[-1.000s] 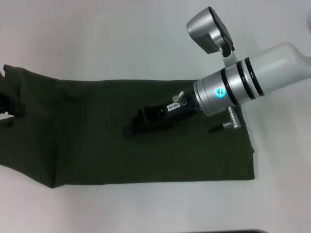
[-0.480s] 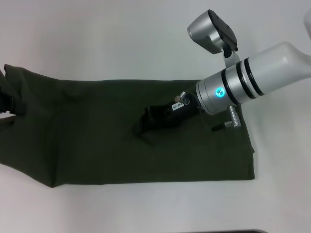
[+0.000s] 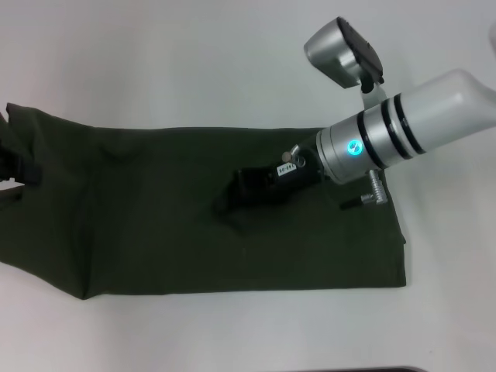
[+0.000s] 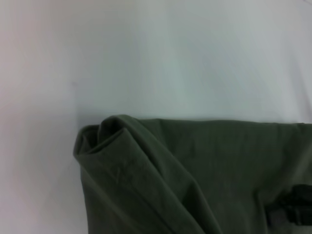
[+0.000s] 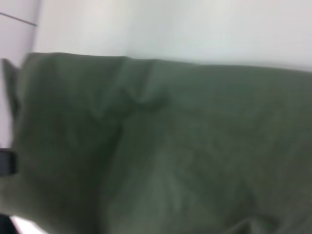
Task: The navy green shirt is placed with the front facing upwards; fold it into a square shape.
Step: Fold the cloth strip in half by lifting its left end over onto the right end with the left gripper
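Starting at the left edge of the head view, our left pincer shows only as a dark shape at the shirt's far-left end; it is shut, but we cannot tell whether it holds cloth. It sits where it sat a second ago. The navy green shirt lies across the middle of the frame as a long folded band on the white desk, its left end bunched and running off the frame, its right end squared off at lower right. The left wrist view shows that rolled, doubled corner resting on the desk.

Right of centre, our right pincer is down on the cloth. Over the last second it has slid a little toward the right of the frame, and a small pucker now sits at its tip. It is shut, but we cannot tell whether it has any fabric. We judge it is smoothing or drawing back before a crosswise fold.

Nothing else lies on the desk; only our own right arm covers the shirt's upper right part.
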{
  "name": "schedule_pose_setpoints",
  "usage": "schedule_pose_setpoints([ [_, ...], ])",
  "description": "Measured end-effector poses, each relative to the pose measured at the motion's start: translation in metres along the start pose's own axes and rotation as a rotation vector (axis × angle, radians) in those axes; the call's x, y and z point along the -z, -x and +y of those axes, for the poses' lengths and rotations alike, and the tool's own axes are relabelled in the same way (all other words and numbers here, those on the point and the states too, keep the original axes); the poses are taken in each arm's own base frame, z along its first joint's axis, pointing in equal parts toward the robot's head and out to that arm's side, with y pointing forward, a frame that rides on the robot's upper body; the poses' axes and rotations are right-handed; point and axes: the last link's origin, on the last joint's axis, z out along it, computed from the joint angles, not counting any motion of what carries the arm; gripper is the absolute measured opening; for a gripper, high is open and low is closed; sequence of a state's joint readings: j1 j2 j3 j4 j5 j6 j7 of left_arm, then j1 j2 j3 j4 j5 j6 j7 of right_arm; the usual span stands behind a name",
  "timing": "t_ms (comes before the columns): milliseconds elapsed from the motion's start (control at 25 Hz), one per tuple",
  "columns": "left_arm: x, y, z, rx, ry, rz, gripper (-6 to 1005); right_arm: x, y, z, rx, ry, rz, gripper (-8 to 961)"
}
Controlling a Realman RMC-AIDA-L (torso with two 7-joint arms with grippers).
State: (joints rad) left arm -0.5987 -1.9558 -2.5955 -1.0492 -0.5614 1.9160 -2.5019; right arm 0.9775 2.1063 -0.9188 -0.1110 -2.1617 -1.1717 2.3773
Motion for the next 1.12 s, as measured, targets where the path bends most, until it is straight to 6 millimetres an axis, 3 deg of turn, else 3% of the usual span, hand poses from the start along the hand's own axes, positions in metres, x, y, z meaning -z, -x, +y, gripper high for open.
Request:
schedule_pose_setpoints([
  [200, 0.000, 0.000, 0.000, 0.001, 0.000, 0.000, 16, 0.006, -0.002, 0.012, 0.006, 0.119, -0.009, 8],
  [560, -0.003, -0.001, 0.002, -0.004, 0.006, -0.001, 17, -0.017, -0.014, 0.024, 0.039, 0.123, 0.063, 8],
  [1120, -0.004, 0.001, 0.003, -0.003, 0.010, -0.004, 17, -0.021, -0.005, 0.006, 0.026, -0.011, -0.006, 9],
])
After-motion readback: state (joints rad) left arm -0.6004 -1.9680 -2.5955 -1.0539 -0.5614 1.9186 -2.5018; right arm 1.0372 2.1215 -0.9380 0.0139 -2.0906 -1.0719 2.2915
